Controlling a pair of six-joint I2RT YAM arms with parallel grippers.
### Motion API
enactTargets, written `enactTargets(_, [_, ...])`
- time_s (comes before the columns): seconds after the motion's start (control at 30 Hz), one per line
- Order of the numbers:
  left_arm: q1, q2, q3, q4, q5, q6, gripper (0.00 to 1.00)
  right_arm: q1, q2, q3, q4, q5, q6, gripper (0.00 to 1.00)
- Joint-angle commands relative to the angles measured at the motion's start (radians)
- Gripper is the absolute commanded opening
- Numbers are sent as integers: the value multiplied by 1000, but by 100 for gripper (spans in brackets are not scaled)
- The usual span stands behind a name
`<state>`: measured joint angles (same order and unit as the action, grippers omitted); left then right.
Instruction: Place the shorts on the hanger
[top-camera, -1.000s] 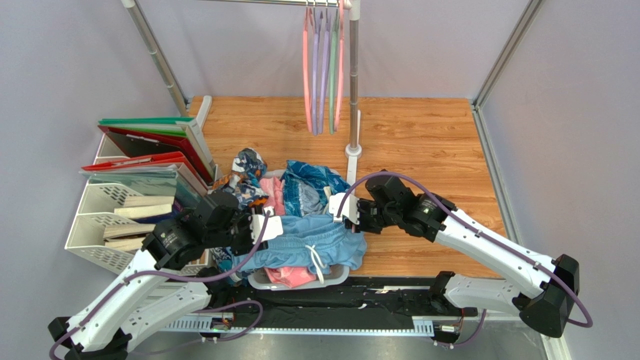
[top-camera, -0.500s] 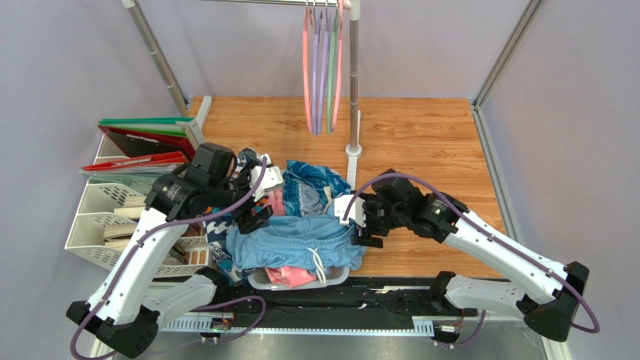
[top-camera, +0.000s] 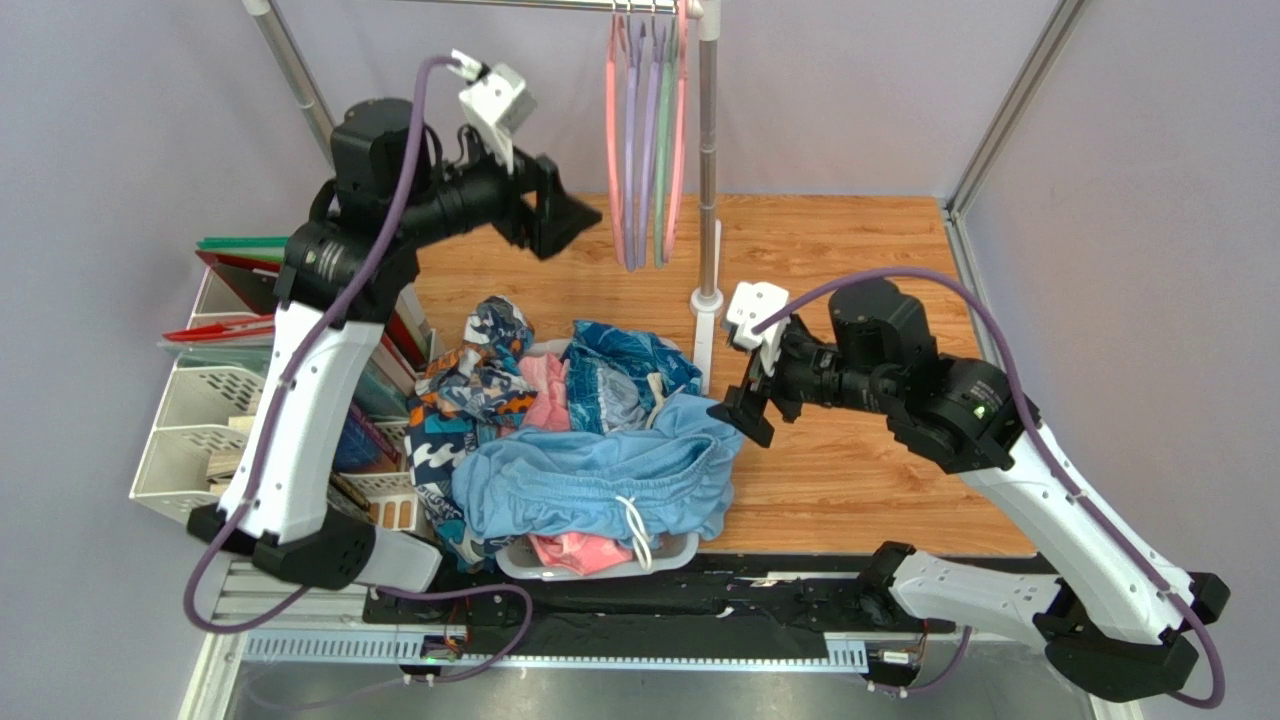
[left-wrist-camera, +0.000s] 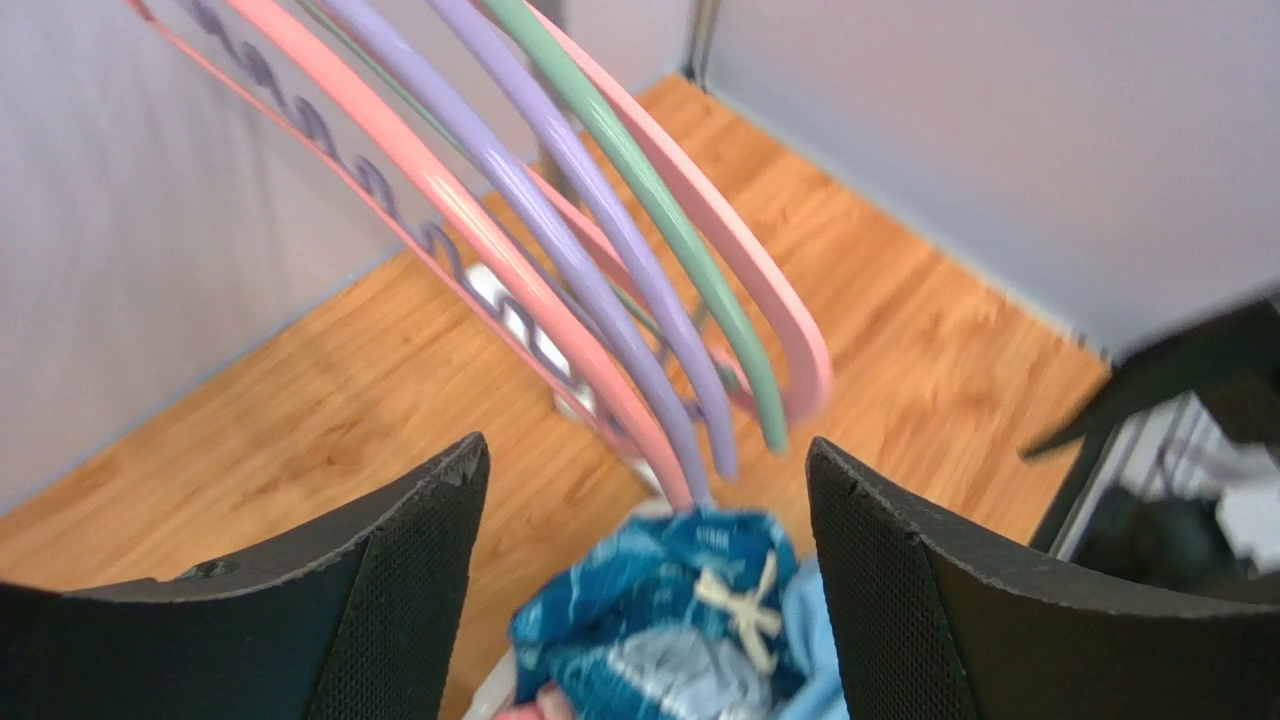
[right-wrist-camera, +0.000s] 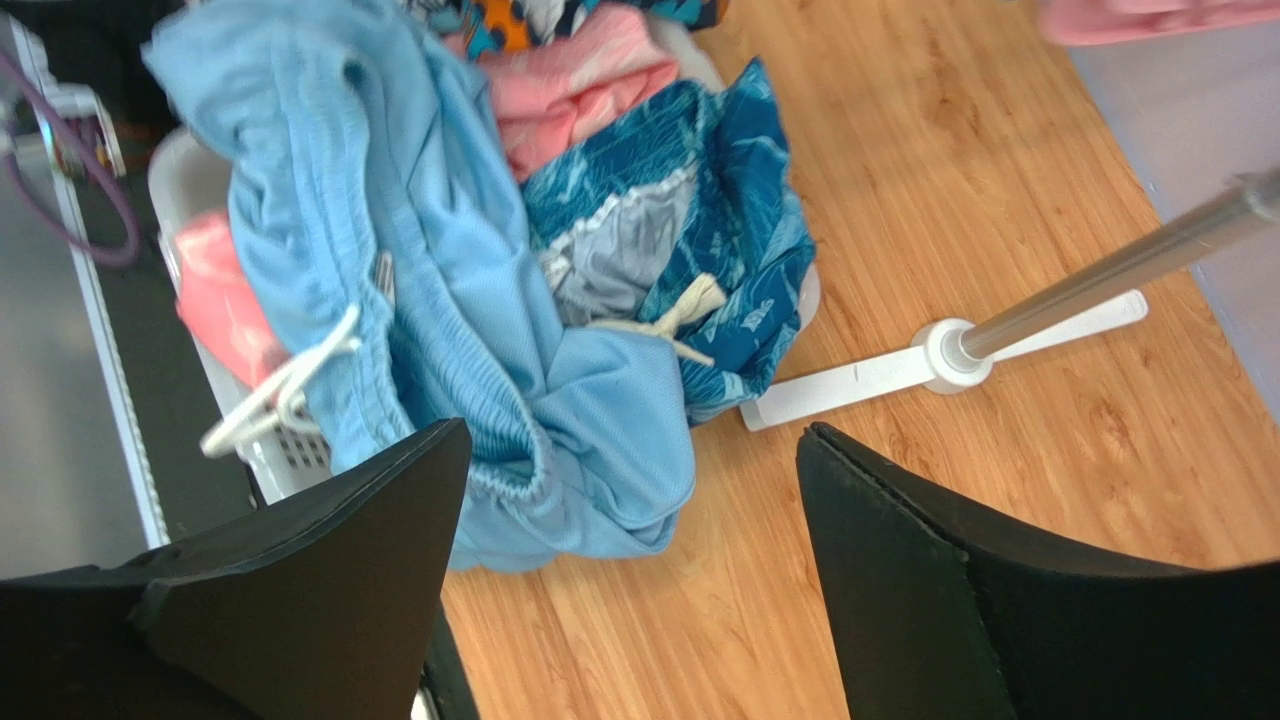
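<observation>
In the top view the hanger (top-camera: 613, 150) is reaching the upper edge, where its hook is crowding among the others, too small to tell apart. The shorts (top-camera: 601, 480) are covering most of the basket (top-camera: 526, 564) and hiding part of the pink garment (top-camera: 583, 552). In the right wrist view a blurred pink strip (right-wrist-camera: 1142, 15) is running off the top corner.

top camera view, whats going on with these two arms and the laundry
Neither arm holds anything. The left gripper is raised, open, close to the salmon-pink hanger hanging on the rail. The right gripper hovers open beside the light blue shorts, which lie draped over the clothes pile in the white basket.
</observation>
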<state>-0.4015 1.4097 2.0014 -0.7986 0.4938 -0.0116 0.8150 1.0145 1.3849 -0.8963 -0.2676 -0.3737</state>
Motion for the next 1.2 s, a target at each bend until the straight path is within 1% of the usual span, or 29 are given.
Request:
enactTargets(0.0, [67, 127, 112, 173, 38, -382, 79, -60, 27, 107, 43, -12, 200, 86])
enactTargets(0.03, [70, 162, 125, 183, 32, -407, 78, -82, 30, 130, 48, -21, 240, 87])
enactTargets(0.07, [70, 176, 140, 200, -9, -454, 76, -92, 36, 138, 51, -27, 252, 87])
enactTargets(0.1, [73, 189, 143, 211, -18, -477, 72, -102, 38, 146, 56, -31, 265, 87])
enactTargets(0.13, [76, 208, 143, 223, -18, -497, 71, -117, 38, 158, 59, -39, 274, 87])
enactTargets(0.23, [87, 244, 129, 338, 57, -554, 69, -138, 36, 166, 71, -48, 291, 88])
enactTargets(0.4, [108, 281, 82, 430, 101, -668, 64, -154, 27, 163, 76, -45, 285, 88])
enactTargets(0.57, [145, 322, 42, 553, 187, -796, 57, -155, 18, 155, 77, -42, 274, 88])
enactTargets(0.67, [150, 339, 28, 605, 219, -832, 52, -155, 21, 163, 80, -38, 263, 88])
enactTargets(0.83, [155, 365, 16, 680, 259, -890, 50, -155, 26, 167, 83, -38, 257, 88])
enactTargets(0.93, [156, 376, 7, 720, 282, -924, 48, -155, 24, 160, 83, -38, 256, 88])
enactTargets(1.03, [164, 379, -21, 789, 304, -976, 39, -157, 21, 154, 86, -35, 254, 88])
enactTargets(1.07, [165, 379, -26, 805, 310, -988, 32, -157, 19, 152, 86, -35, 252, 87])
enactTargets(1.13, [176, 377, -32, 846, 316, -1007, 26, -157, 18, 151, 86, -32, 254, 87])
enactTargets(1.17, [179, 377, -32, 852, 316, -1011, 15, -158, 18, 151, 86, -32, 252, 87])
